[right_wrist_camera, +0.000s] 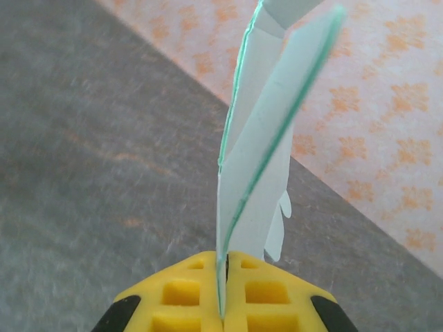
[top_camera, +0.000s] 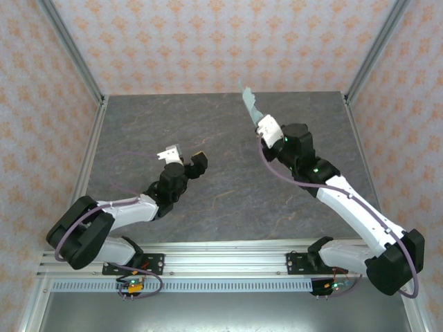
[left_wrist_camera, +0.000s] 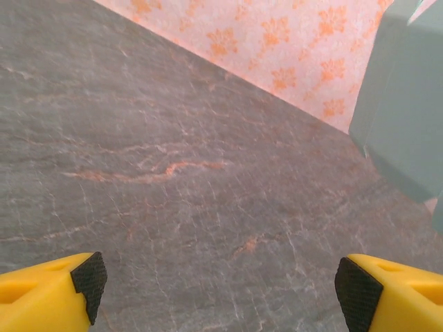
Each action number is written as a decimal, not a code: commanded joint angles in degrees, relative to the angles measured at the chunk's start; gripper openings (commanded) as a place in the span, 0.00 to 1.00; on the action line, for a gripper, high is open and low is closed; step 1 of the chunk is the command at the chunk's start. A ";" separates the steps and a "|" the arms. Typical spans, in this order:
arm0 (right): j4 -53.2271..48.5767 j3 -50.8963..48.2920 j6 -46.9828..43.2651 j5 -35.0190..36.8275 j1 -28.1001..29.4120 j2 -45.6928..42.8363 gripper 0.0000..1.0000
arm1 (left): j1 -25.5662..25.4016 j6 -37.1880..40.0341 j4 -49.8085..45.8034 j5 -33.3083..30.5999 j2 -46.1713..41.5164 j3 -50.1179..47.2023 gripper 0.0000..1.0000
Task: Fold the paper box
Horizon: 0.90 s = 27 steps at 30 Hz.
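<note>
You have one paper box at one o'clock, pinched tight in your right hand. Your left hand is wide open and holds nothing.

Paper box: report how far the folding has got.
Done: the paper box is off the table, pinched in the shut right end effector. In hand: it is held up edge-on, its panels partly doubled over. To do: it forms no closed box yet; the left end effector stands open and empty.
</note>
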 commanded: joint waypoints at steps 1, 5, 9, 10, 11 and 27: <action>-9.32 -2.36 -22.44 -13.66 0.51 -2.35 0.00 | 0.55 1.53 -2.69 -4.50 -2.17 -0.98 0.90; -13.48 -5.72 -33.88 -21.42 0.65 -2.68 0.00 | 0.63 5.45 -12.01 -5.67 -11.96 -1.12 0.90; -10.47 -10.03 -36.24 -25.09 0.68 -4.34 0.00 | 2.68 3.85 -30.36 -14.12 -25.59 -0.41 0.91; -9.76 -10.79 -36.56 -24.92 0.81 -4.45 0.00 | 4.27 3.97 -32.24 -11.94 -28.28 -0.87 0.92; -9.05 -11.34 -36.95 -24.28 0.90 -4.40 0.00 | 5.42 4.09 -32.97 -9.07 -30.20 -1.24 0.92; -13.15 -8.29 -40.40 -26.45 2.75 -3.24 0.00 | 1.86 14.62 -43.56 38.18 -28.61 17.43 1.00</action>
